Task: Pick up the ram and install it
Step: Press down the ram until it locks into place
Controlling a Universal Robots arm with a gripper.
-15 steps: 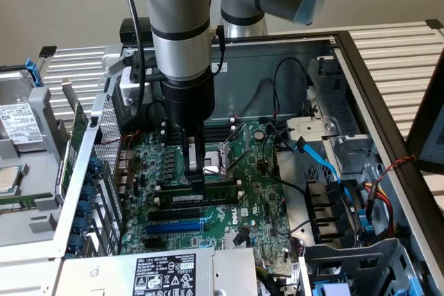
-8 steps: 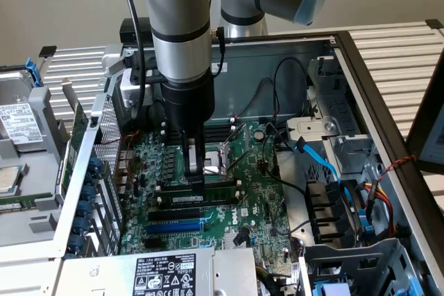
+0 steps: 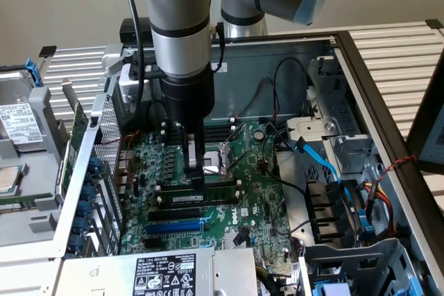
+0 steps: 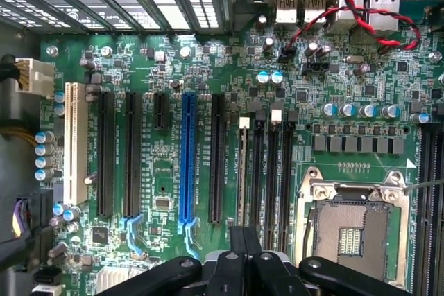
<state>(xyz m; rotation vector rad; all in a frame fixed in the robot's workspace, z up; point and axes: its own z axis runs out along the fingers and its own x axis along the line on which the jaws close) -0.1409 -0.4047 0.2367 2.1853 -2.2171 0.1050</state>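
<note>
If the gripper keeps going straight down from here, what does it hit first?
Most likely the RAM stick standing in its memory slot on the motherboard; the shut gripper is already at its top edge, though contact is unclear.

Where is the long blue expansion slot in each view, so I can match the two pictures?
Exterior view: the long blue expansion slot runs across the green motherboard, low in the picture's middle.
Wrist view: the same slot runs between two long black slots.
Shared landmark: the square silver processor socket.

motherboard [image 4: 173,67]: glossy green board | case [image 3: 333,53]: matt grey metal
</note>
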